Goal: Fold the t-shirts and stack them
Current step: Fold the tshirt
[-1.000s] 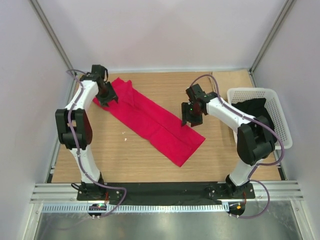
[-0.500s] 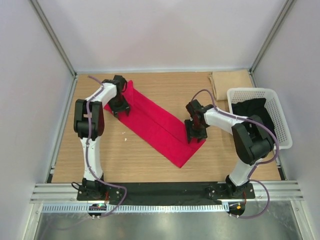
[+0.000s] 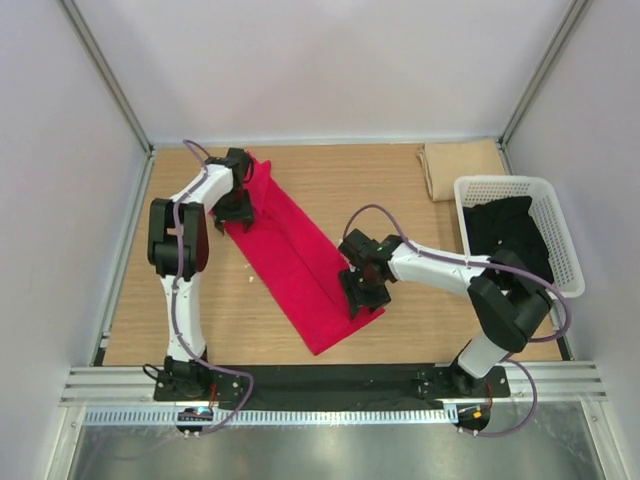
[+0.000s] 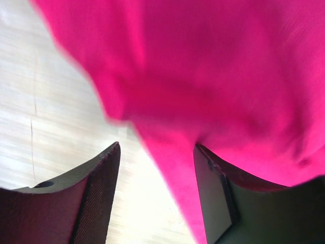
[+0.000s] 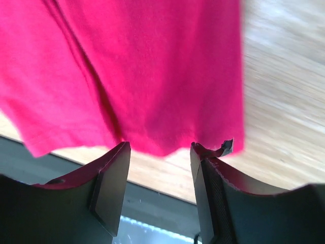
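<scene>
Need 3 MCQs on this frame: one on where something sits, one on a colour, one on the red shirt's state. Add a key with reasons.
1. Where is the white basket?
A. far left corner
B. right edge of the table
C. middle of the table

2. What colour is the cloth inside the basket?
A. black
B. yellow
C. white

3. How is the red t-shirt lying?
A. crumpled in the basket
B. hanging in the air
C. on the table as a long narrow strip

Key:
1 B: the top view shows it standing at the table's right side.
2 A: dark, near-black fabric fills it.
3 C: it lies diagonally on the wood, folded narrow.
</scene>
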Available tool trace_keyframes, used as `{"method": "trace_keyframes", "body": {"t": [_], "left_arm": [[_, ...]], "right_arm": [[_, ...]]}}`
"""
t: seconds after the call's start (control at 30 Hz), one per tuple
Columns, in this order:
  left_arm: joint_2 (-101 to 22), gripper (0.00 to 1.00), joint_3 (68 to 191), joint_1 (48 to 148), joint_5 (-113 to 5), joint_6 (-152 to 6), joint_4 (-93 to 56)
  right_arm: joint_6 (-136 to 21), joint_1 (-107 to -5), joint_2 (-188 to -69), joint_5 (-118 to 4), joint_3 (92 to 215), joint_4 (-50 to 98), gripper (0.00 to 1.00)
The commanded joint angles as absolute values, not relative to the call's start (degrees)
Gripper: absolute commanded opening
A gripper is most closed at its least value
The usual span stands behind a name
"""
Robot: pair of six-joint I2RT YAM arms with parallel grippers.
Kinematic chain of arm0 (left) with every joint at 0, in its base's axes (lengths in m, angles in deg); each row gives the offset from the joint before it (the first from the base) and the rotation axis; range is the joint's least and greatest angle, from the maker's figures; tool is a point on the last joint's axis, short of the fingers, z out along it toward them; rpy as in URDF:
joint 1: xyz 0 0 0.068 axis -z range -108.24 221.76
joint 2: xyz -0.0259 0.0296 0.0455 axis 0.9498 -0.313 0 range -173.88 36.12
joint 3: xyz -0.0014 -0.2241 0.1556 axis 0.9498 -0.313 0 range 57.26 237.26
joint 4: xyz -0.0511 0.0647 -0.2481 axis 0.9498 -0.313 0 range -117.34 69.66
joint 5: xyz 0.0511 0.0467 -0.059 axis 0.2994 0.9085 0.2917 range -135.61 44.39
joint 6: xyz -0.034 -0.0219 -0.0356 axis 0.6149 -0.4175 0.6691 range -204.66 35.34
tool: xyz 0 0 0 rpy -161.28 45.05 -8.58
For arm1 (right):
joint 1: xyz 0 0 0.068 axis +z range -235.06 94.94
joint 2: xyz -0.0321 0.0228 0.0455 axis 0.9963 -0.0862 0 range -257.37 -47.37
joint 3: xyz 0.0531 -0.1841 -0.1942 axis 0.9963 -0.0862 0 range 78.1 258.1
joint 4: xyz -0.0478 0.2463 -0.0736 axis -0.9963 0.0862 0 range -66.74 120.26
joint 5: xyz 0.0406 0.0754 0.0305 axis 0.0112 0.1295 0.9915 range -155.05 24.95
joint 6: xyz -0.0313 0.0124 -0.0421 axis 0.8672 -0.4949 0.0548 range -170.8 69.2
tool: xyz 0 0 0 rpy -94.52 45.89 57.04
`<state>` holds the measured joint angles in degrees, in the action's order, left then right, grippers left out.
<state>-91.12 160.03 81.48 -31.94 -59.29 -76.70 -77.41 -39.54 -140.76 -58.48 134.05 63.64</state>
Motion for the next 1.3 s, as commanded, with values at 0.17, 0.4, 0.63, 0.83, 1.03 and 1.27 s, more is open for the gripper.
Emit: {"method": "trace_keyframes", "body": {"t": [0.17, 0.4, 0.63, 0.83, 1.03, 1.27], "left_arm": [[-74.8, 0.63, 146.7, 80.7, -40.9, -57.9, -73.1], [-77.2, 0.62, 159.3, 80.0, -49.2, -60.7, -68.8], [-93.9, 0.53, 179.4, 78.8, -58.1, -62.9, -60.9], [-102.6, 0.59, 187.2, 78.1, -61.2, -65.8, -55.9], [-106.5, 0.62, 189.5, 77.6, -60.5, -69.7, -50.9], [-107.4, 0.61, 187.9, 77.6, -61.9, -70.6, -44.5]], "right_arm": [[-72.0, -46.3, -132.8, -62.1, 147.3, 73.7, 0.6], [-70.9, -56.1, -135.3, -57.1, 151.1, 74.5, 0.61], [-69.3, -59.0, -137.5, -57.9, 155.9, 78.3, 0.61], [-67.5, -61.7, -137.6, -58.5, 157.4, 81.8, 0.61], [-66.6, -63.7, -137.0, -58.4, 154.2, 82.6, 0.61], [-66.4, -64.1, -137.6, -58.5, 153.3, 82.6, 0.61]]}}
